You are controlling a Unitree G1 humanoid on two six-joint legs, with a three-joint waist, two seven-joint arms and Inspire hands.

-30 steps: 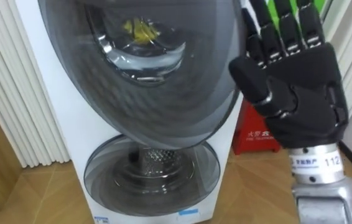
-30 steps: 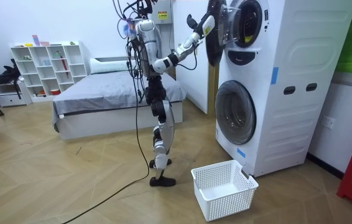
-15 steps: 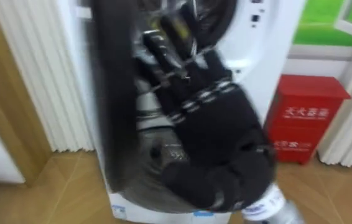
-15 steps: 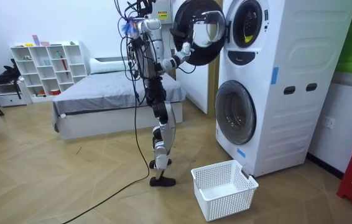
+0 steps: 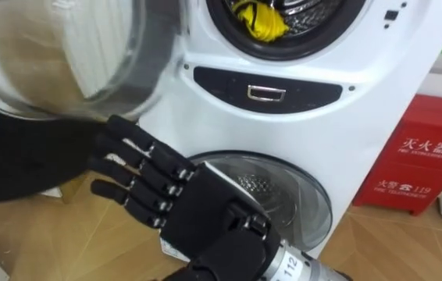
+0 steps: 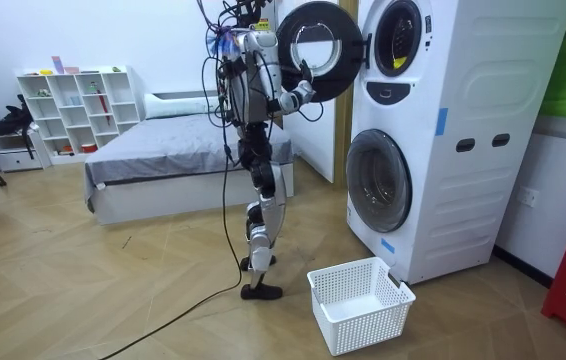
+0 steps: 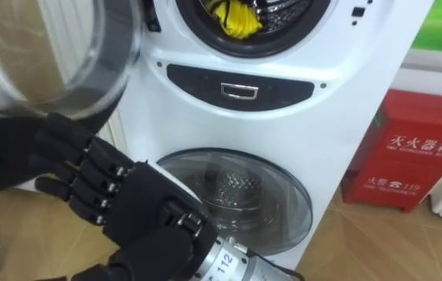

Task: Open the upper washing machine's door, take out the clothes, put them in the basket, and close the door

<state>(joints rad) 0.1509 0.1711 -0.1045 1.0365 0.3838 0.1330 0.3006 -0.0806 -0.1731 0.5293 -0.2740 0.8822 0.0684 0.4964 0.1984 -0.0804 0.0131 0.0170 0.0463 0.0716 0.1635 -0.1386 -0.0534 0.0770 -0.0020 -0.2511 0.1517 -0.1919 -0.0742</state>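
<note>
Clothes (image 5: 258, 19) (a yellow bundle) sit inside the upper drum, door (image 5: 88, 47) open. The right hand (image 5: 205, 211), fingers spread, holds nothing. The basket (image 6: 368, 325) is empty, so the picking itself seems not yet begun.

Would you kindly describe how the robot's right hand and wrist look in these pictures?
The right hand is black, with a broad, blocky palm and thick, segmented fingers that show small pale glints between the segments. Behind the palm the wrist is a round silver metal cuff, which carries a small white tag with dark digits.
</note>
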